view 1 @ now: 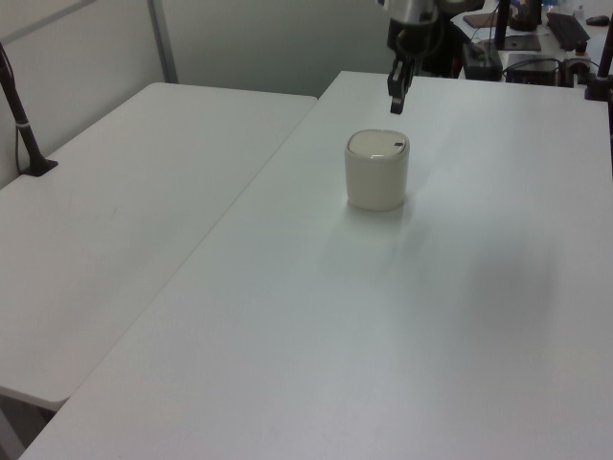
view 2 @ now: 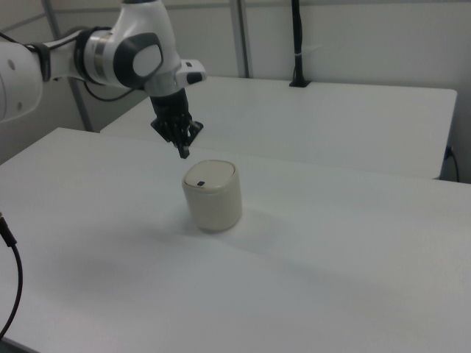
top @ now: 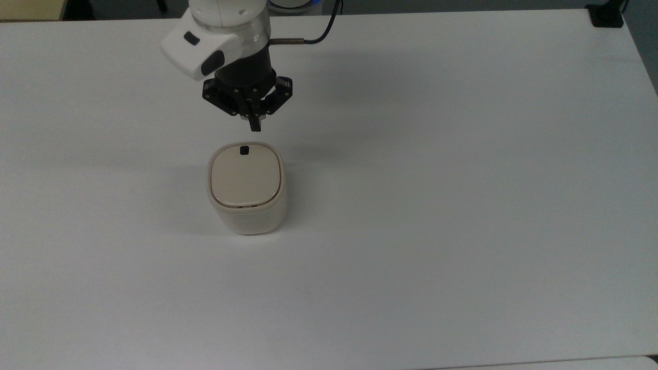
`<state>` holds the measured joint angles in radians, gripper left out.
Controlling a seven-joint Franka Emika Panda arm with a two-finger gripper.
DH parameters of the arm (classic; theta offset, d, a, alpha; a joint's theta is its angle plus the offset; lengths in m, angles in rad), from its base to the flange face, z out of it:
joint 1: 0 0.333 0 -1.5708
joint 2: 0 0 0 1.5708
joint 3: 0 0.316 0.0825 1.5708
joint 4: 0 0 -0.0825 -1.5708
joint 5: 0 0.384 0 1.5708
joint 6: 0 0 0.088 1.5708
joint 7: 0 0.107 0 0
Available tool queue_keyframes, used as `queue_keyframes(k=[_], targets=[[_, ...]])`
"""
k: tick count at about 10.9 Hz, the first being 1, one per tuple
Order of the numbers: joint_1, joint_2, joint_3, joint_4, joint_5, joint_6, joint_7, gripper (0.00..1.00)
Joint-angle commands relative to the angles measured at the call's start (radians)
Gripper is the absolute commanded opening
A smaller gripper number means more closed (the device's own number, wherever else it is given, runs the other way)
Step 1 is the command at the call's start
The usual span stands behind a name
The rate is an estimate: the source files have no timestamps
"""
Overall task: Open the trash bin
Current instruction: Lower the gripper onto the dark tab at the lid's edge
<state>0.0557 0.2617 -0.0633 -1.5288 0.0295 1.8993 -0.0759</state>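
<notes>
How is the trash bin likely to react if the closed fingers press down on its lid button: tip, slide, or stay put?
The trash bin will probably stay put: it looks squat with a broad base flat on the table. It seems like light, stiff plastic, so a sideways nudge could slide it. The button sits near the lid's edge, under the gripper, so an off-centre push might rock it slightly.

No text, label, brand, number or sign can be read in any view. The front wall of the trash bin (top: 247, 191) carries a faint raised line of marks in the top view, too small and pale to make out. The black square button (top: 244, 150) on its lid bears no legible mark
</notes>
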Motion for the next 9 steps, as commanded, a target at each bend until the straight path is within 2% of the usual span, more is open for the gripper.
queue_keyframes(k=[1,9], targets=[[0.001,0.06,-0.007,0.002,-0.02,0.014,-0.048,0.0],[0.003,0.145,-0.007,0.006,-0.057,0.041,-0.056,0.0]])
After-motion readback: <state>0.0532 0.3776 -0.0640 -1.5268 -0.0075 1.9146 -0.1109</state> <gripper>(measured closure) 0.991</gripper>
